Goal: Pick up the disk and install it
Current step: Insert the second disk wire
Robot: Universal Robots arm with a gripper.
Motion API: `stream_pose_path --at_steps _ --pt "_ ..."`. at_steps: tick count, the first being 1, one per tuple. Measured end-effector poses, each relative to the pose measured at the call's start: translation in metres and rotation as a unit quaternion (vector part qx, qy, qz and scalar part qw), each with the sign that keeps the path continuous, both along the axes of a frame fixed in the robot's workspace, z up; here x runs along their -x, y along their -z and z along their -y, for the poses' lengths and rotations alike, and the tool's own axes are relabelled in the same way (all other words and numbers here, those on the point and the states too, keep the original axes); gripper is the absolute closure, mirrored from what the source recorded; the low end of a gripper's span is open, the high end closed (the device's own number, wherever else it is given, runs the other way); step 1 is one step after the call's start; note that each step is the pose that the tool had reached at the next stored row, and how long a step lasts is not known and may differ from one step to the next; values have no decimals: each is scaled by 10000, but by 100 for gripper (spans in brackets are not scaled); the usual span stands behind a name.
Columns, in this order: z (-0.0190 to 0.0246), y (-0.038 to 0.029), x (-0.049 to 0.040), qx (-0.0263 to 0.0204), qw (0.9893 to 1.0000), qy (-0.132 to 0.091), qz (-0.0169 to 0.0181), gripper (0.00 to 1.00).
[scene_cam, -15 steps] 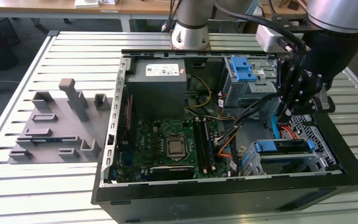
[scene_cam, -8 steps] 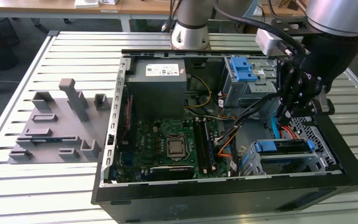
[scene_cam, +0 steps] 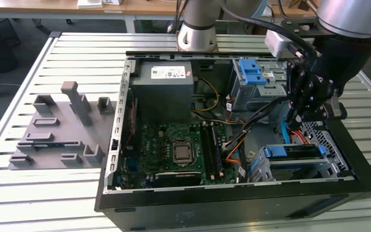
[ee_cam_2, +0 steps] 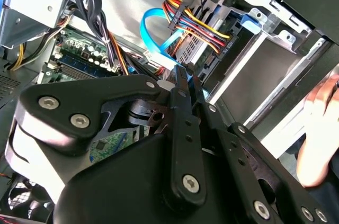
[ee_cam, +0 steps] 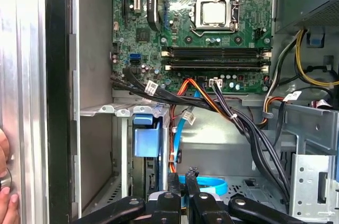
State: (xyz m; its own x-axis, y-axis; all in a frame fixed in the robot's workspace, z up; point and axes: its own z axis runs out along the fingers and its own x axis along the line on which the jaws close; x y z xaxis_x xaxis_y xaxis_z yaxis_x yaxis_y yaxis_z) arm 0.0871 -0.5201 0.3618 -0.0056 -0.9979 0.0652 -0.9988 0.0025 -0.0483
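The tool hangs inside the open case, its fingers closed narrow together and holding the blue cable, tips among the cables over the bay floor. Just beside it, toward the case's front edge, the disk sits in its cage. Past the cables lies the board. A hand rests outside the case wall. The worktop carries a grey fixture.

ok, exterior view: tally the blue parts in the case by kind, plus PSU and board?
Blue frames: 2
Blue cable: 1
PSU: 1
Board: 1
Total: 5
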Motion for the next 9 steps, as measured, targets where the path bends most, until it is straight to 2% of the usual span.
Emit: stream_pose_path --at_steps 6,9 --pt "44 5 0 -2 10000 0 0 84" --pt "52 19 0 -3 10000 0 0 84"
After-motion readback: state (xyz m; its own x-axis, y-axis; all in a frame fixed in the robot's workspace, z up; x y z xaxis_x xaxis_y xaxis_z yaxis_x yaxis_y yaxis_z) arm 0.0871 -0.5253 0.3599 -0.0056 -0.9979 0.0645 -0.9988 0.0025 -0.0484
